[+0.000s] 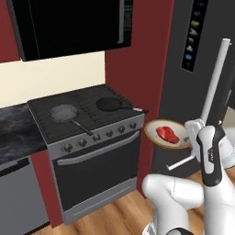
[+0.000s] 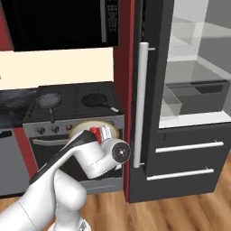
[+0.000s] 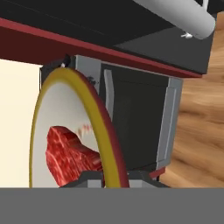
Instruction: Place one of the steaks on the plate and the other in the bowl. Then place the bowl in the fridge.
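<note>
In front of the stove (image 1: pixel 87 133), at mid height, your gripper (image 1: pixel 193 137) is closed on the rim of the bowl (image 1: pixel 156 137) and holds it in the air, with one steak (image 1: pixel 167 134) lying inside. In the left base view the bowl hangs at about 9 o'clock from the hand, and its rim is between the fingers. In the hand view the bowl (image 3: pixel 94 113) looks nearly on its edge because the camera is rolled; the steak (image 3: pixel 65 155) sits low in it, close to the fingers. In the base views the bowl looks roughly level, a little tilted at most.

The fridge (image 2: pixel 189 135) is the goal. In the right base view its door (image 2: pixel 144 103) stands open, and the glass shelves (image 2: pixel 194 72) lie at about 2 o'clock from the bowl (image 2: pixel 85 128), well apart. The open door with its long handle (image 1: pixel 215 78) stands between the hand and the inside of the fridge. So I judge you must carry the bowl around the door edge, toward the right, before you can reach in.

The bowl goes ahead of the hand on the wrong side for this move: it points toward the stove, away from the fridge. You will probably need to turn the wrist or drive the base. Keep the bowl level, or the steak may slide out.

I cannot see the plate and the other steak from here.
</note>
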{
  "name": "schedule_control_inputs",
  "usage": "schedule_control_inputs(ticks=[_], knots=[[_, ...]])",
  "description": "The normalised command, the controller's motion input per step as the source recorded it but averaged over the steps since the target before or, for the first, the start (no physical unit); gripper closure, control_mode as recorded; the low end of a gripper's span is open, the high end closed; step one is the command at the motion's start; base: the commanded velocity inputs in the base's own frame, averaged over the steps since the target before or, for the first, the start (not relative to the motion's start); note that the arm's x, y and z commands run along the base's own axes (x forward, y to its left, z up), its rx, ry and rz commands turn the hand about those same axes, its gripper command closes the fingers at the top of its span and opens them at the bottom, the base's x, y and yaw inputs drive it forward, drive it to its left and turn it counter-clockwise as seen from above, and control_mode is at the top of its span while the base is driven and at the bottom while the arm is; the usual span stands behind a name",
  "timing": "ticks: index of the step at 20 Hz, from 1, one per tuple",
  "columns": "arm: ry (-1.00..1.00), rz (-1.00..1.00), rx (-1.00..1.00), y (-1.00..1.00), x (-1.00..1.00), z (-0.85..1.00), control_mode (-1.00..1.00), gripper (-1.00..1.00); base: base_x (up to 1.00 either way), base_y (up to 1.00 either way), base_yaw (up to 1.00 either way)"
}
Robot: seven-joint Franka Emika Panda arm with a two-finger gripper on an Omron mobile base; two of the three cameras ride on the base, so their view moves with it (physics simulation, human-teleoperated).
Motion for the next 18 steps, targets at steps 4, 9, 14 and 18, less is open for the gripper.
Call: schedule_control_inputs(ticks=[4,9,14,18], knots=[[0.0,0.0,0.0,0.0,0.0,0.0,1.0,1.0,-0.4,-0.53,0.0],[0.0,0.0,0.0,0.0,0.0,0.0,1.0,1.0,-0.34,-0.7,0.0],[0.0,0.0,0.0,0.0,0.0,0.0,1.0,1.0,-0.14,-0.99,0.03],[0.0,0.0,0.0,0.0,0.0,0.0,1.0,1.0,-0.08,-1.0,0.04]])
